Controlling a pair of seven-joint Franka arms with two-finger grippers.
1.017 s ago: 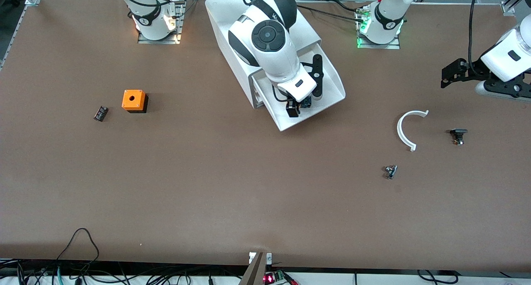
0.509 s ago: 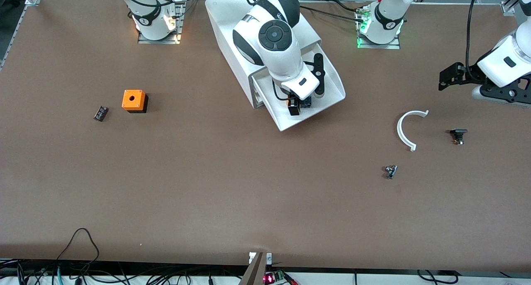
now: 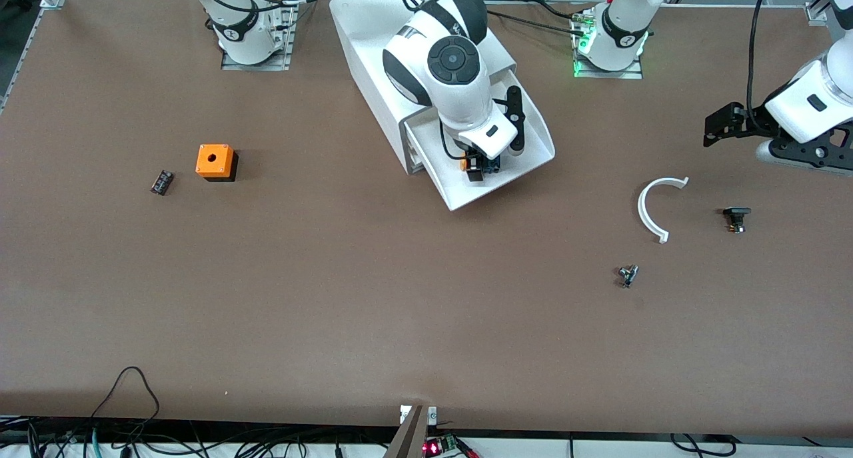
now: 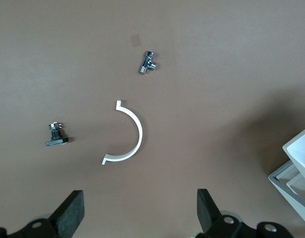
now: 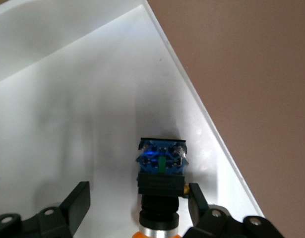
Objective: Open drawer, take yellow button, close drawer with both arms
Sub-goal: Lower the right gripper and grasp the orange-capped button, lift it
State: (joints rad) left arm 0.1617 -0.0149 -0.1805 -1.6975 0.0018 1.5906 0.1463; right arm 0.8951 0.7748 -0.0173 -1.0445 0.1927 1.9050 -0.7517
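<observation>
In the front view the top drawer [image 3: 496,171] of the white cabinet [image 3: 373,51] stands pulled out at upper centre of the frame, so the opening step looks done. The right end effector [image 3: 481,167] is down inside it, around the button [image 3: 478,165], which lies on the drawer floor. The left end effector [image 3: 723,123] waits at the frame's upper right edge, above the tabletop [image 3: 333,298] near a white curved clip [image 3: 650,208], a small black part [image 3: 735,217] and a metal fitting [image 3: 627,275]. The left wrist view shows its fingers [image 4: 73,210] spread wide, holding nothing. In the right wrist view the fingers [image 5: 78,198] stand on either side of the button [image 5: 161,181], one pad touching its black body, the other apart: part-closed, grip not made. Lifting the button out and closing the drawer remain.
</observation>
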